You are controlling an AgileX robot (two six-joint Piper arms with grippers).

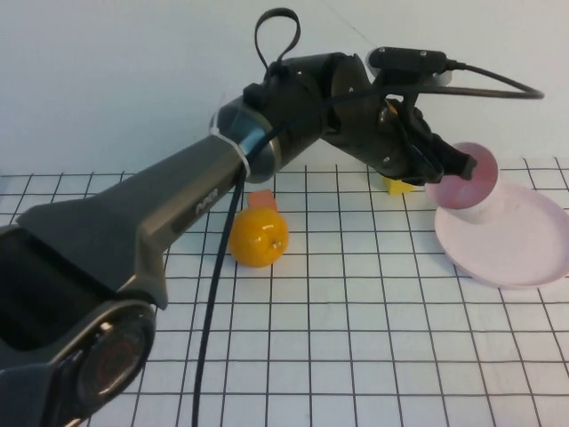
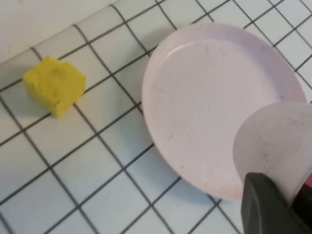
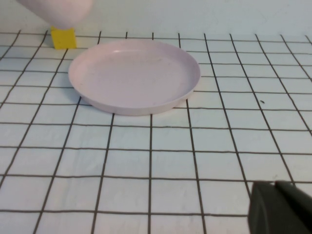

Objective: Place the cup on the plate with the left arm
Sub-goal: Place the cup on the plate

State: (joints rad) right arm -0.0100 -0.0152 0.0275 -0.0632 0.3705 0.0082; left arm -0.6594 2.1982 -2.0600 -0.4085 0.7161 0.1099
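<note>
Left arm holds the cup tilted in the air over the plate's far-left rim.

Nearest the camera, the left arm (image 1: 133, 240) stretches from the lower left across the gridded table (image 1: 356, 338). Past its forearm sits an orange fruit (image 1: 258, 237), with a small orange block (image 1: 261, 199) just behind it. Farther on, the left gripper (image 1: 444, 165) is clamped on the pale pink cup (image 1: 466, 182), which is tipped on its side and seems clear of the pink plate (image 1: 511, 242). A yellow foam cube (image 2: 54, 85) lies beyond, beside the plate. Of the right gripper (image 3: 280, 207) only a dark tip shows, away from the plate; open or closed, I cannot tell.
</note>
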